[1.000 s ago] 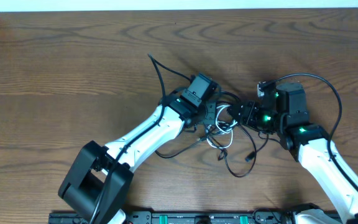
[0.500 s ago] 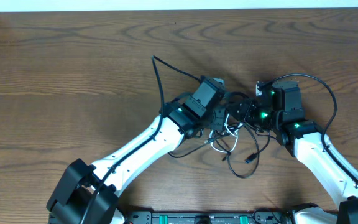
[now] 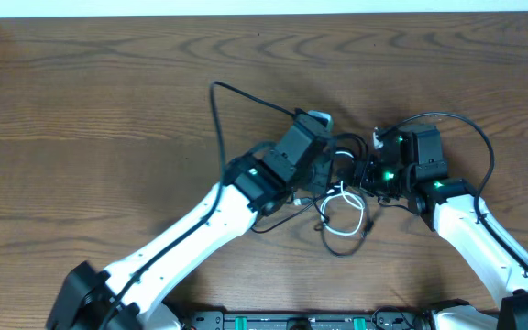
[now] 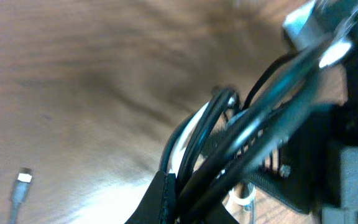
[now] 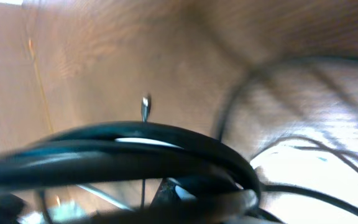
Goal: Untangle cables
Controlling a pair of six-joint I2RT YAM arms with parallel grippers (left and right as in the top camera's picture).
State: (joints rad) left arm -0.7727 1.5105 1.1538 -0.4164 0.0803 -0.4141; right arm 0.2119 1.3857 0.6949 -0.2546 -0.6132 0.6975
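Wood table [image 3: 108, 110] underneath. My left gripper [image 3: 328, 170] is clamped on black strands of the cables [image 3: 340, 195]. Tangle sits mid-table between both grippers, white loop trailing below. My right gripper [image 3: 364, 174] is pinched tight on the same bundle.

My desk [image 3: 90, 101] shows brown wood with dark, wavy grain and a smooth, low-sheen finish. The black cables [image 4: 253, 127] wear a glossy, rubbery jacket that catches bright highlights in my left wrist view. The white cable [image 3: 340, 192] looks smooth and plastic-coated. A plug [image 4: 22, 182] lying on the wood ends in a silvery metal tip. My arm shells [image 3: 191, 234] are smooth, glossy white plastic; my left end effector [image 3: 328, 170] and right end effector [image 3: 360, 172] are matt black plastic.
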